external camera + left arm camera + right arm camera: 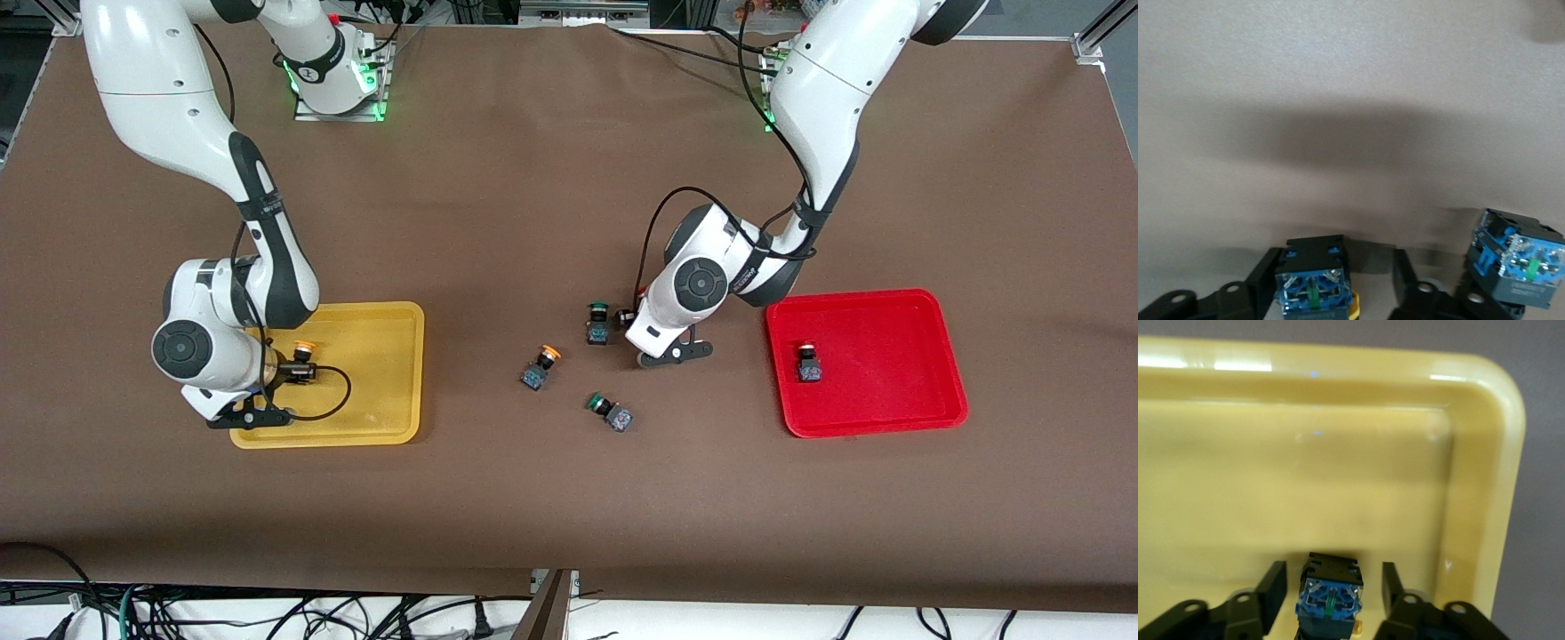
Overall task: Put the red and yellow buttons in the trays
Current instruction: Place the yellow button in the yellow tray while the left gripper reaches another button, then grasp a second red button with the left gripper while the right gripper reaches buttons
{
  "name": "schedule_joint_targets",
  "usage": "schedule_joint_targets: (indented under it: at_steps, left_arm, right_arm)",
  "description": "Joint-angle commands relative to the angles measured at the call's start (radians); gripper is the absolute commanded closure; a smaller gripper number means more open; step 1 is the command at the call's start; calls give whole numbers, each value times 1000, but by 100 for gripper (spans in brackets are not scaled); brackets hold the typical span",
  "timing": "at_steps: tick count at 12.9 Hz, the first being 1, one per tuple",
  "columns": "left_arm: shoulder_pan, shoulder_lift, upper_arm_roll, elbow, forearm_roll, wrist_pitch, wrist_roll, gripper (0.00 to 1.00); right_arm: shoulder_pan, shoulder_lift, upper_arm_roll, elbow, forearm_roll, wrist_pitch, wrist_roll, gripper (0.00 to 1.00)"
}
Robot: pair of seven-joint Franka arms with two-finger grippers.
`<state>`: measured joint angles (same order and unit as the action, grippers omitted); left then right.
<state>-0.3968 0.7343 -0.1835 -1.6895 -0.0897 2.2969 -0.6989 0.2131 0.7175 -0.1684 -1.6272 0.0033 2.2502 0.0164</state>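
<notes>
Right hand [1328, 600]: low in the yellow tray [391, 356], fingers [1271, 587] apart, one on each side of a yellow button [1330, 597], not squeezing it.
Left hand [1338, 287]: low over the surface [533, 178], fingers [1268, 280] apart around a button [1313, 283] with a bit of yellow showing.
Red tray [889, 409]: at the left arm's end, with one red button [808, 363] in it.
Loose yellow button [540, 367]: on the surface between the trays.
Green buttons: one [597, 324] just beside the left hand, one [609, 411] nearer the front camera.

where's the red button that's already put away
In the front view the red button sits inside the red tray at the left arm's end of the table, alone there.
</notes>
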Motion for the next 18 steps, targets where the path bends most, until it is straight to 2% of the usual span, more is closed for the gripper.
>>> schedule_joint_targets:
  at_steps: [1,3,5,7,10,11,13,15,18]
  left_arm:
    - [-1,-30,7,-32,-19,-13,-5,86]
    - [19,-64,12,-19,-19,-63,1,89]
    - [85,-143,10,-15,-18,-150,18,89]
    - [146,-209,12,0,-19,-239,105,89]
    - [298,-219,15,86,-18,-400,307,89]
    - [371,-219,16,97,-18,-416,405,88]
    - [516,-210,15,102,-16,-406,630,87]
    - [591,-162,18,100,13,-348,766,87]
    - [618,-83,18,90,56,-220,771,87]
  right_arm:
    - [-8,-29,44,50,58,-29,-6,0]
    - [26,-21,82,133,121,-78,150,0]
    - [128,2,83,156,112,-64,429,0]
    - [224,61,79,245,107,-58,674,0]
    - [330,140,76,349,104,-54,923,0]
    - [357,169,75,386,90,-54,989,0]
    - [406,230,75,456,52,-54,1089,0]
    - [437,279,75,506,35,-49,1154,0]
    - [469,303,75,515,33,-18,1192,0]
